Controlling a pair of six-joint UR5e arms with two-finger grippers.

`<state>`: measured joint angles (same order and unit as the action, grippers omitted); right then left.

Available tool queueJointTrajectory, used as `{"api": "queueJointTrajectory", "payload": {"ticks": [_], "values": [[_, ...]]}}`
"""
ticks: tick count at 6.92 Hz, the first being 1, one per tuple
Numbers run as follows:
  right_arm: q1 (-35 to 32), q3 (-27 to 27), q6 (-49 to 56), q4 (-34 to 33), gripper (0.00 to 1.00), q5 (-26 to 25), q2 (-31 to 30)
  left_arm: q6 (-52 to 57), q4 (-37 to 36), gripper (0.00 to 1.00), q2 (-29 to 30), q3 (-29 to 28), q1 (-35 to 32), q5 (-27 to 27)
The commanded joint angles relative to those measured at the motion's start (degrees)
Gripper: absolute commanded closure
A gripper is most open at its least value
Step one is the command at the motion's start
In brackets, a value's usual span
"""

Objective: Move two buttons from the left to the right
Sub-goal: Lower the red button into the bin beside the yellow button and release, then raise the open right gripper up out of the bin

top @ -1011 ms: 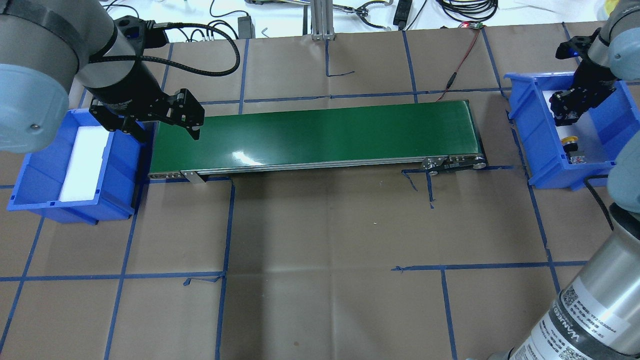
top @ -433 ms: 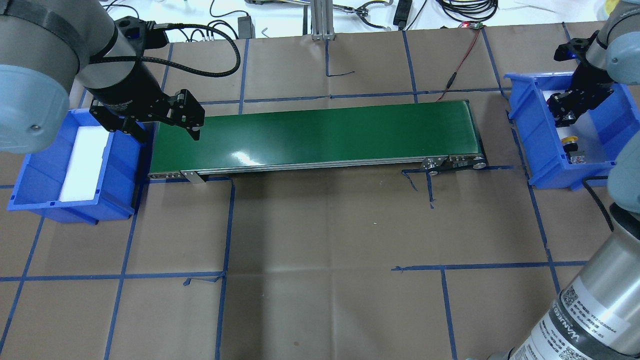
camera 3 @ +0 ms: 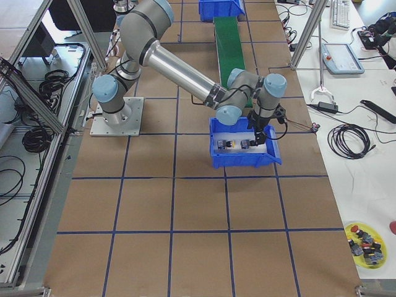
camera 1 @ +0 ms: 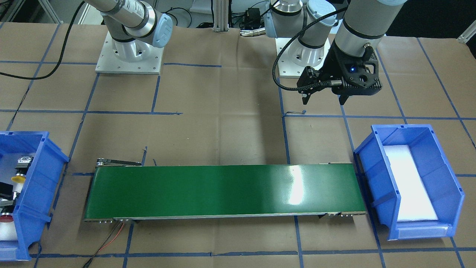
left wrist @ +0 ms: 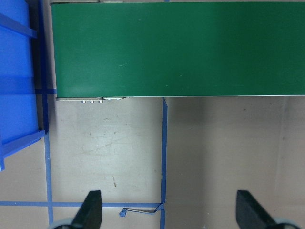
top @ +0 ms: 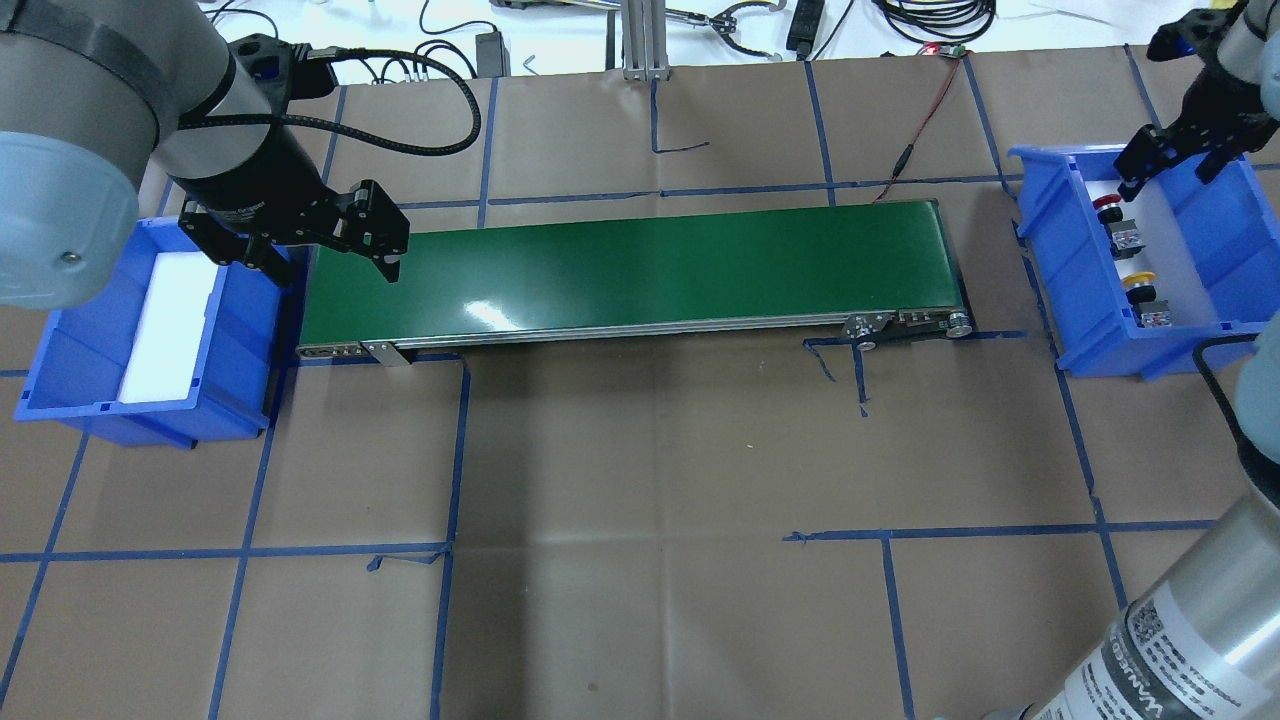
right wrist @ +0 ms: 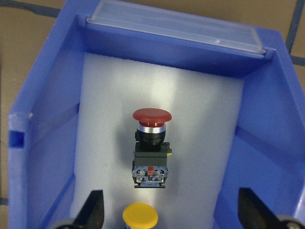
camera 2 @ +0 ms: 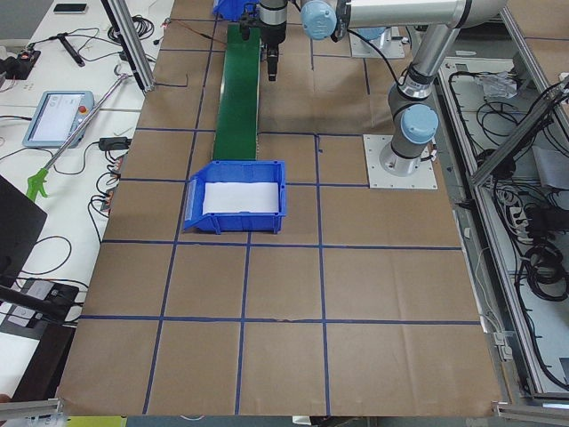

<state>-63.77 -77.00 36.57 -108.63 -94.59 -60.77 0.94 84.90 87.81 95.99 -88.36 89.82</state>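
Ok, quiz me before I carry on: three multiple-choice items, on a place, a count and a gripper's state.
1. Where is the red button? A) on the green belt B) in the right bin C) in the left bin
2. How many buttons are in that bin? A) none B) one C) two
3. The right gripper is: A) open B) shut on the red button C) shut on the bin's wall
Answers: 1 B, it lies on that bin's white foam. 2 C, the yellow button lies beside it. 3 A, its fingers stand wide apart.
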Motion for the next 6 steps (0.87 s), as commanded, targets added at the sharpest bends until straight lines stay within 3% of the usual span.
{"api": "queueJointTrajectory", "payload": {"ticks": [1, 3, 6], "values": [[-3.7, -0.4, -0.4, -0.3, 0.01, 4.7, -9.6, 0.0, 0.0, 0.0, 0.0, 0.1, -0.1, 0.0], [-7.8, -0.3, -12.8, 2.1, 0.0, 5.1, -12.6, 0.0, 0.0, 0.0, 0.0, 0.1, -0.1, 0.0], [-18.2, -0.7, -35.1, 23.3, 0.0, 5.8, -22.9, -0.1, 0.0, 0.0, 0.0, 0.0, -0.1, 0.0]]}}
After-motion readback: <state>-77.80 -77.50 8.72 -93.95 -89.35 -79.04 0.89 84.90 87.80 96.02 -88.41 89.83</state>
